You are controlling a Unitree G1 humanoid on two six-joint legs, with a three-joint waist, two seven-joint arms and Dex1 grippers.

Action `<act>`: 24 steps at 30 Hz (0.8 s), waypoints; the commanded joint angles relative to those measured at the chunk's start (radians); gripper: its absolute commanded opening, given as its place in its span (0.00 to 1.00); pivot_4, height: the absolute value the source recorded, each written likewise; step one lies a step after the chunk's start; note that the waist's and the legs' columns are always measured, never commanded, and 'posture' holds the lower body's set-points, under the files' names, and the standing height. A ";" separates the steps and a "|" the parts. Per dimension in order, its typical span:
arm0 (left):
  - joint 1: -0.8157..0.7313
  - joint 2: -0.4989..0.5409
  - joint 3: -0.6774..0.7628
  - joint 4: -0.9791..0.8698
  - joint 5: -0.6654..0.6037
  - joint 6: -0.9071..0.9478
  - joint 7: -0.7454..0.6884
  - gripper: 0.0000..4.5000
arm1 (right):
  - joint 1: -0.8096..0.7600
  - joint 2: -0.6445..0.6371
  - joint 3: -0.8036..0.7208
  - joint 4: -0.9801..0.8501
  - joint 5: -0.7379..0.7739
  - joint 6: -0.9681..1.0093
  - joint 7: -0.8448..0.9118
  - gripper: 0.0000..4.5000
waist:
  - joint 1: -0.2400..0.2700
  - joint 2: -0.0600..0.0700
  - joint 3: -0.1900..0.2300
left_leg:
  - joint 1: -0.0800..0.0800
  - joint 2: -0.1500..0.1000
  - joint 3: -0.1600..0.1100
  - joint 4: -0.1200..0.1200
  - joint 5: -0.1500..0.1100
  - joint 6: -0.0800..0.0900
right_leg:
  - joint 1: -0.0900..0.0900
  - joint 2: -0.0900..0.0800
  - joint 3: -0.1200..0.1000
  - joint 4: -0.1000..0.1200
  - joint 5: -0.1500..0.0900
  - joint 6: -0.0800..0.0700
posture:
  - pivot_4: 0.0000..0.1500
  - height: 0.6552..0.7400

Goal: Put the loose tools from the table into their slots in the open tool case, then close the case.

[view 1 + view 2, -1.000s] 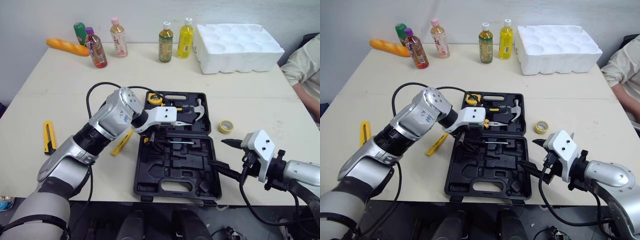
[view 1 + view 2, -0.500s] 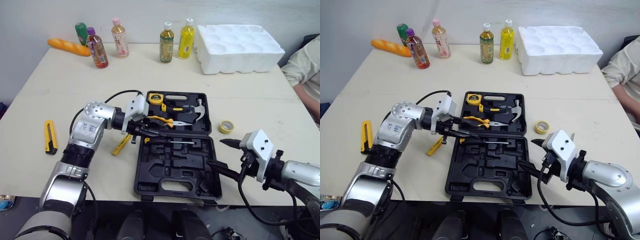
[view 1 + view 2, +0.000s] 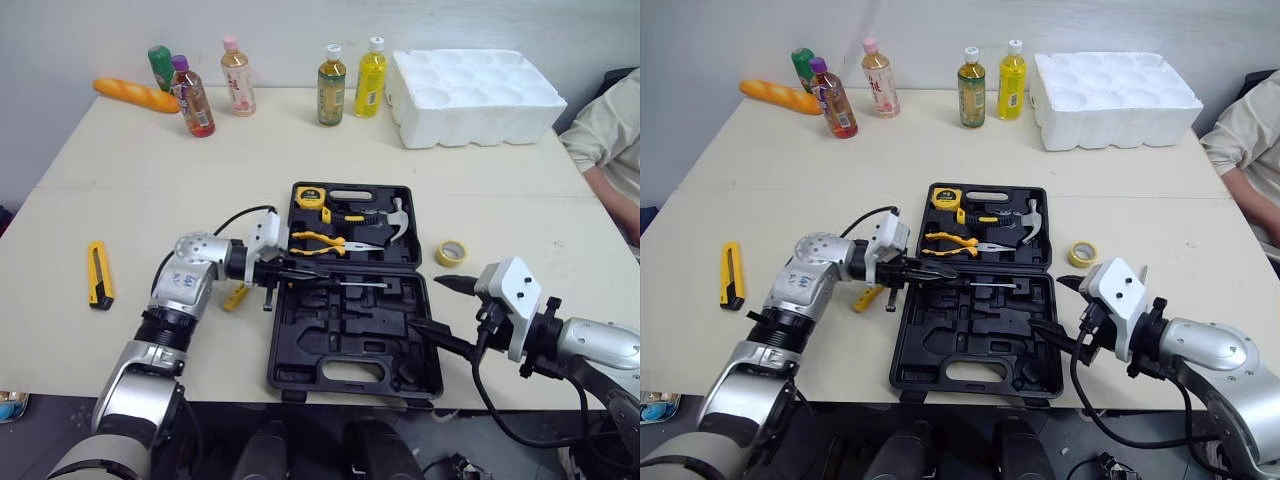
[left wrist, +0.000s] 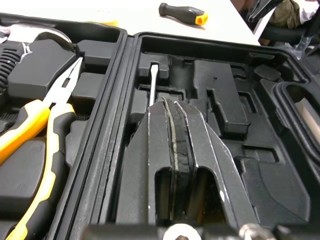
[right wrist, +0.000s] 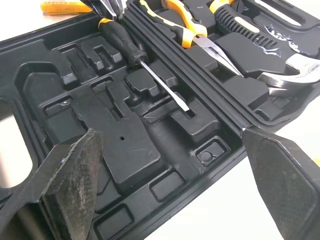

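Note:
The black tool case (image 3: 350, 335) lies open in front of me. Its lid (image 3: 405, 255) holds yellow-handled pliers (image 3: 320, 240), a hammer (image 3: 395, 214) and a yellow tape measure (image 3: 311, 196). A black-handled screwdriver (image 5: 131, 50) lies in the base near the hinge. My left gripper (image 3: 298, 271) is shut, fingers (image 4: 172, 130) pressed together and empty, low over the screwdriver's handle end. My right gripper (image 3: 428, 304) hangs open at the case's right edge, its fingers (image 5: 75, 165) wide apart over the base. A yellow utility knife (image 3: 97, 273) and a yellow tool (image 3: 237, 296) lie on the table to the left.
A yellow tape roll (image 3: 451, 252) sits right of the case. A small black-and-orange screwdriver (image 4: 182, 11) lies on the table beyond the case. Bottles (image 3: 332, 85), a bread loaf (image 3: 135, 94) and a white foam tray (image 3: 475, 95) line the back. A person's sleeve (image 3: 605, 125) is at the right.
My left gripper has stayed near the case's left edge, turned and shut. The right arm has stayed in place.

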 commanded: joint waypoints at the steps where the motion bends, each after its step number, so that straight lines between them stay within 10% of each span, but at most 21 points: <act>1: -0.016 0.004 -0.026 0.021 0.042 -0.015 0.013 0.01 | -0.011 -0.017 0.006 -0.012 -0.020 -0.029 0.008 1.00 | 0.000 0.000 0.000 | 0.000 0.000 0.000 0.000 0.000 0.000 | 0.000 0.000 0.000 0.000 0.000 0.000 | 1.00 1.00; 24: -0.004 0.019 -0.157 0.143 0.235 -0.064 0.096 0.01 | 0.007 -0.017 0.007 -0.028 -0.016 -0.030 0.004 1.00 | -0.001 -0.001 -0.007 | 0.003 0.000 0.000 0.003 -0.001 0.001 | 0.002 0.000 0.001 -0.001 0.000 0.000 | 1.00 1.00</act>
